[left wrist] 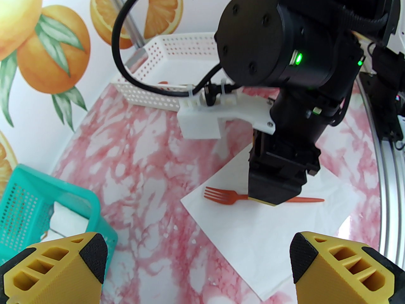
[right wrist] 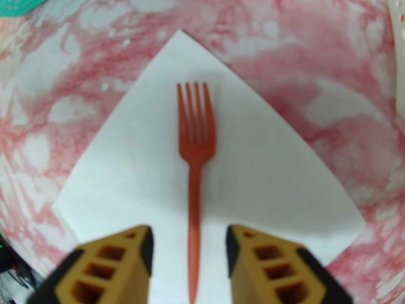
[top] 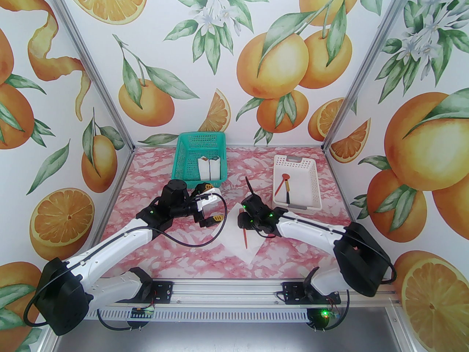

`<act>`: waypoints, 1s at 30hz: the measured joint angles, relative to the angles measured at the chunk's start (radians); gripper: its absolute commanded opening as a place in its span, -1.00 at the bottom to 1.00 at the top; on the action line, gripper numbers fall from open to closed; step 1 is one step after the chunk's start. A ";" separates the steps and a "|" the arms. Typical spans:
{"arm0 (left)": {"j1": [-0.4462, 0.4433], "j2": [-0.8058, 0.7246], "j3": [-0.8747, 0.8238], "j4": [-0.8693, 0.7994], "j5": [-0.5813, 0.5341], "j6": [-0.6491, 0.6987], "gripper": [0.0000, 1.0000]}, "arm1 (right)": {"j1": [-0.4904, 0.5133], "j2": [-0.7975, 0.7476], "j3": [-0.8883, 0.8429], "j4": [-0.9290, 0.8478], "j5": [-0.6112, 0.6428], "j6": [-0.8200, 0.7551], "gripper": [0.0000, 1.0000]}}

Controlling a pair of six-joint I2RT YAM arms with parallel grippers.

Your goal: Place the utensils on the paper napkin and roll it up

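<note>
The step in hand is laying the utensils out. The right tool (right wrist: 189,245) hangs low over the napkin (right wrist: 126,169) with its fingers parted several handle widths. The fork (right wrist: 194,144) lies flat on the paper right under it. The handle runs through the gap between the fingers without touching either one, and the prongs point away from the tool toward the napkin's far corner. So this tool has hold of nothing, and I judge the fork is let go.

The left tool (left wrist: 197,258) is spread wide and also carries nothing. It is off the napkin's left side above the desk (top: 146,174), and the paper and the right tool lie ahead of its fingers.

The spoon (top: 283,182) and the knife (top: 288,193) lie side by side in the white basket (top: 316,185), beyond the right tool and off to its right. One of three utensils is down, so the task is early, and rolling is not yet in order.

The next move probably calls for the right tool to lift straight up, so a finger does not nudge the fork. It would then swing out to the basket and come down over one slim handle. That pick looks fiddly, because the two handles lie close together on the basket floor with the walls near. The piece then needs to land alongside the fork, handles lined up, without dragging the soft paper.
</note>
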 measured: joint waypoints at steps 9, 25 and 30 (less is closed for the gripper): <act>0.000 0.000 0.000 0.001 -0.001 0.000 1.00 | -0.019 -0.118 0.027 -0.058 0.048 -0.019 0.63; -0.003 0.000 0.000 0.001 -0.001 0.003 1.00 | -0.160 -0.315 0.027 -0.132 0.063 -0.043 1.00; -0.003 0.000 0.000 0.000 -0.001 0.005 1.00 | -0.193 -0.335 0.033 -0.182 0.076 -0.072 1.00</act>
